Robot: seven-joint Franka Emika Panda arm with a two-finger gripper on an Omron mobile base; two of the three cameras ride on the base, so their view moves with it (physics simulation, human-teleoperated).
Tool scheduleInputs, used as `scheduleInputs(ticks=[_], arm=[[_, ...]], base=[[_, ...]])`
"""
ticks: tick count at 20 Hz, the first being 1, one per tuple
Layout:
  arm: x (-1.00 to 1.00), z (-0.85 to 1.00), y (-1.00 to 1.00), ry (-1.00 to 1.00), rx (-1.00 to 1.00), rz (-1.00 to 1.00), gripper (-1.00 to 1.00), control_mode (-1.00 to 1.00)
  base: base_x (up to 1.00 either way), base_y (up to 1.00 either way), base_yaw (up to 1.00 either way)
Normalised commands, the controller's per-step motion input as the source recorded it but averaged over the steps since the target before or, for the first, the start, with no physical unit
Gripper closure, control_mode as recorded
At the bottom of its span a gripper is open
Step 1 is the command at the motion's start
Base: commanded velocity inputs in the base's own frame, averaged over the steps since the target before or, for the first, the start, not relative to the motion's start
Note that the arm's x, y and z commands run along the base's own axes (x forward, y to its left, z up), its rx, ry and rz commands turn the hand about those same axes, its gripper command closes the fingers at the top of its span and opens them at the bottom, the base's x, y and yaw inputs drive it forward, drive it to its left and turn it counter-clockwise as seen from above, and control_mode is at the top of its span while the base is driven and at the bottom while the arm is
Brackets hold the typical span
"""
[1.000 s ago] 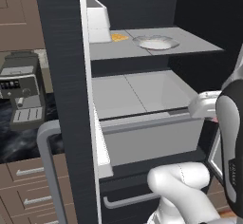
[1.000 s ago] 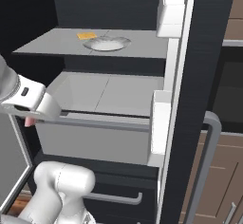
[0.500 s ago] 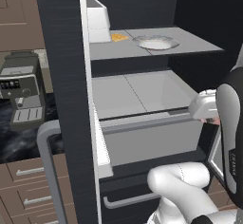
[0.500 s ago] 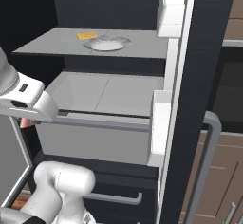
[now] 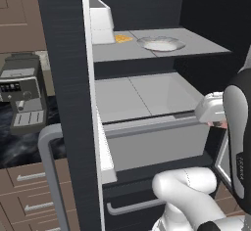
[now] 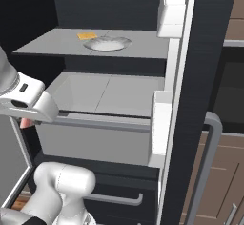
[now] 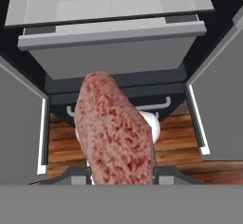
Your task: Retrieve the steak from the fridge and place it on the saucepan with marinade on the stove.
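The steak (image 7: 116,133), a pinkish-red marbled slab, is clamped between my gripper (image 7: 122,172) fingers and juts out ahead of them. My gripper (image 5: 215,122) hangs in front of the open fridge (image 5: 147,54), level with the grey drawer (image 5: 152,142). A sliver of the steak (image 6: 26,123) peeks out under the hand. On the shelf above lie a pale round plate (image 5: 161,44) and a flat orange-yellow item (image 5: 122,38). The saucepan, marinade and stove are out of view.
Both black fridge doors stand open: the left door (image 5: 61,78) with its curved handle (image 5: 49,176), the right door (image 6: 205,52) with white bins (image 6: 162,124). A coffee machine (image 5: 22,95) sits on the dark counter at left. A lower freezer drawer (image 7: 142,107) and wood floor (image 7: 61,137) lie below.
My hand with the steak has drifted slightly sideways in front of the drawer, and more of the forearm has swung into view. The grip is unchanged.
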Motion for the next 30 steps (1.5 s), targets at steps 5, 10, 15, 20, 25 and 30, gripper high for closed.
scheduleInputs(ticks=[5, 10, 15, 20, 25, 30], arm=[[0.0, 0.0, 0.0, 0.0, 0.0, 0.0, 1.0, 1.0], [0.0, 0.0, 0.0, 0.0, 0.0, 0.0, 1.0, 1.0], [0.0, 0.0, 0.0, 0.0, 0.0, 0.0, 1.0, 1.0], [0.0, 0.0, 0.0, 0.0, 0.0, 0.0, 1.0, 1.0], [0.0, 0.0, 0.0, 0.0, 0.0, 0.0, 1.0, 1.0], [0.0, 0.0, 0.0, 0.0, 0.0, 0.0, 1.0, 1.0]], base=[[0.0, 0.0, 0.0], [-0.58, 0.0, 0.0], [-0.9, 0.0, 0.01], [-0.82, 0.0, 0.07], [-0.43, 0.0, 0.41], [-0.19, 0.0, 0.7]])
